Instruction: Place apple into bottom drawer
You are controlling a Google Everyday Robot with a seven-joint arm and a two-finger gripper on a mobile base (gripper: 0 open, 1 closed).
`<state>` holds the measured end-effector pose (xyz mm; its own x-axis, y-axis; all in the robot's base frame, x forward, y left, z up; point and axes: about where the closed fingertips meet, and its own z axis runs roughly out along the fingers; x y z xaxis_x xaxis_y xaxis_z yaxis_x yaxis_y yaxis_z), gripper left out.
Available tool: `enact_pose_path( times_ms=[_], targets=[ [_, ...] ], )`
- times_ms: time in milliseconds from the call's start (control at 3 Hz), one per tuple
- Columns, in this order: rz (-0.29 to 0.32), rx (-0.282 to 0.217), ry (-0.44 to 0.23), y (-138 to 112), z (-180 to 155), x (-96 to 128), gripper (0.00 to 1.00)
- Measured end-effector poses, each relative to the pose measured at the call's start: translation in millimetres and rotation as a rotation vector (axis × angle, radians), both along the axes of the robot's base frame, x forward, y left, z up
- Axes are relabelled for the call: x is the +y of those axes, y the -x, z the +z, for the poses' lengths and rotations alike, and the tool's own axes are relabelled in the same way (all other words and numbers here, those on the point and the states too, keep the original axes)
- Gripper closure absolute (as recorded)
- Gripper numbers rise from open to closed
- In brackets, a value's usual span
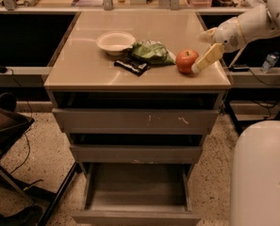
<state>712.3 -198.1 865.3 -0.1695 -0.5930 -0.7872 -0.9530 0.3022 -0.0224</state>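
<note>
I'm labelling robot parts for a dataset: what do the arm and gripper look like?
The arm is a smooth, rounded white shell with a thin band around the wrist. The gripper, just right of the apple, is pale tan and flat-sided.

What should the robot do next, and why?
Probably ease the gripper sideways onto the apple and grasp it: the apple sits on the tabletop, the gripper is right beside it, and the bottom drawer below is already pulled open.

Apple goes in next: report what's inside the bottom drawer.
The bottom drawer shows only bare floor; its rear hides beneath the middle drawer. The gripper sits beside the apple above.
</note>
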Motion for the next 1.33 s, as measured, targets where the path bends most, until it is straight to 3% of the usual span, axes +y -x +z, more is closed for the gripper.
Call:
enact_pose_path(
  times_ms=[667, 1000, 1333],
  targets=[
    [0.030, 0.089, -0.068, -6, -39, 18, 0.00],
    [0.030, 0.090, -0.069, -6, -39, 19, 0.00],
    [0.030, 0.090, -0.069, -6, -39, 19, 0.19]
  ],
)
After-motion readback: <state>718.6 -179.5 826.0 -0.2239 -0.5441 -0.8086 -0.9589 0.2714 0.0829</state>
